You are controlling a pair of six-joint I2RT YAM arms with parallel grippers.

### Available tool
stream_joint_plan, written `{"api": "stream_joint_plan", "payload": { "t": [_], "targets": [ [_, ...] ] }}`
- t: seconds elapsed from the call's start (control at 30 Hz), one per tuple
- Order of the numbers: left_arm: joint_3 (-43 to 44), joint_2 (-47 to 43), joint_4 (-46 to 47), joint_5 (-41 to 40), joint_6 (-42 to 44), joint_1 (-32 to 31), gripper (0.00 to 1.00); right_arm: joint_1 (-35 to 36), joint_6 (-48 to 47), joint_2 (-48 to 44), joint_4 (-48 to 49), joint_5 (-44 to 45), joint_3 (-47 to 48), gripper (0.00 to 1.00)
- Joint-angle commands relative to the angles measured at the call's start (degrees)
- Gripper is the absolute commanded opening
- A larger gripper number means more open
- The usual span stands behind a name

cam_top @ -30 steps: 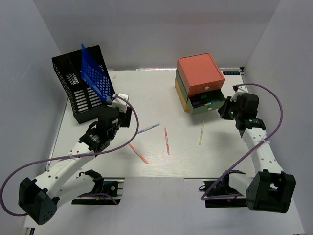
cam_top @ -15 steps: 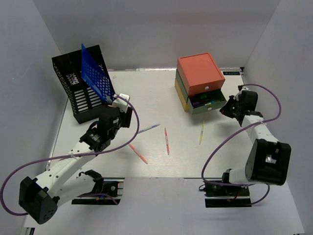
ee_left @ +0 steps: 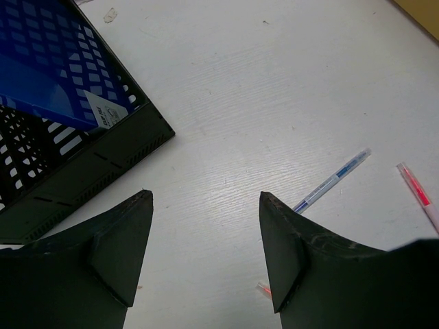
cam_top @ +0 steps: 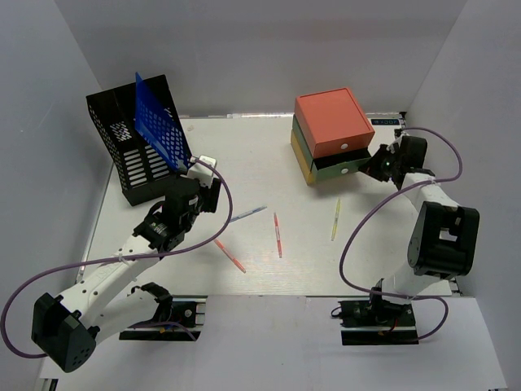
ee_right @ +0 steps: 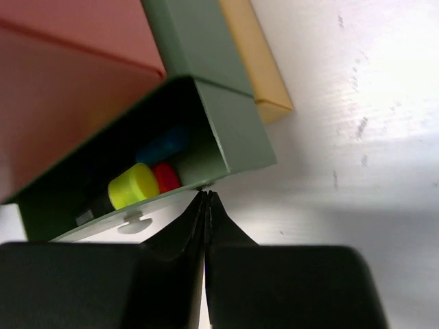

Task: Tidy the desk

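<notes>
The desk (cam_top: 269,163) is a white tabletop. On it lie a blue pen (cam_top: 247,214), a red pen (cam_top: 278,235), an orange pen (cam_top: 229,256) and a yellow pen (cam_top: 335,220). My left gripper (cam_top: 203,191) hovers open over bare desk beside the black file rack (cam_top: 130,155); its wrist view shows the gripper (ee_left: 204,199) holding nothing, with the blue pen (ee_left: 333,179) to its right. My right gripper (cam_top: 368,169) is shut, and in the right wrist view the gripper's (ee_right: 206,195) tips touch the front of the green drawer (ee_right: 226,130), which stands slightly open.
A blue folder (cam_top: 159,122) stands tilted in the file rack. The stacked orange, green and yellow drawer box (cam_top: 332,122) sits at the back right. Yellow (ee_right: 134,185), red and blue caps show inside the green drawer. White walls close in the sides and back.
My right arm has swung toward the back and its shut gripper has pushed the green drawer part of the way in. The left arm has not moved.
</notes>
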Motion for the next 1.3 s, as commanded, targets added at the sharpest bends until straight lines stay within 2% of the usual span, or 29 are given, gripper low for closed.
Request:
{"api": "stream_joint_plan", "payload": {
  "t": [0.0, 0.27, 0.57, 0.8, 0.97, 1.23, 1.27],
  "targets": [
    [-0.29, -0.62, 0.32, 0.66, 0.39, -0.22, 0.73, -0.19, 3.09, 1.74, 5.0, -4.41, 4.82, 0.0],
    [-0.21, -0.71, 0.5, 0.93, 0.48, -0.22, 0.73, 0.08, 6.08, 7.54, 6.33, -6.44, 10.61, 0.0],
    [-0.21, -0.88, 0.5, 0.48, 0.48, -0.22, 0.73, -0.1, 6.34, 10.53, 8.52, -8.64, 12.03, 0.0],
    [-0.3, -0.71, 0.41, 0.75, 0.48, -0.22, 0.73, -0.1, 5.2, 8.09, 9.49, -11.19, 9.05, 0.0],
    [-0.3, -0.89, 0.58, 1.19, 0.57, -0.22, 0.73, -0.1, 1.25, 3.69, 10.63, -10.84, 2.72, 0.0],
    [-0.3, -0.71, 0.41, 1.19, 0.66, -0.22, 0.74, -0.19, 0.1, 4.91, 11.68, -15.22, -1.94, 0.0],
    [-0.38, -0.8, 0.5, 1.1, 0.66, -0.22, 0.74, -0.19, 0.36, 5.61, 12.12, -15.84, -2.56, 0.04]
  ]
}}
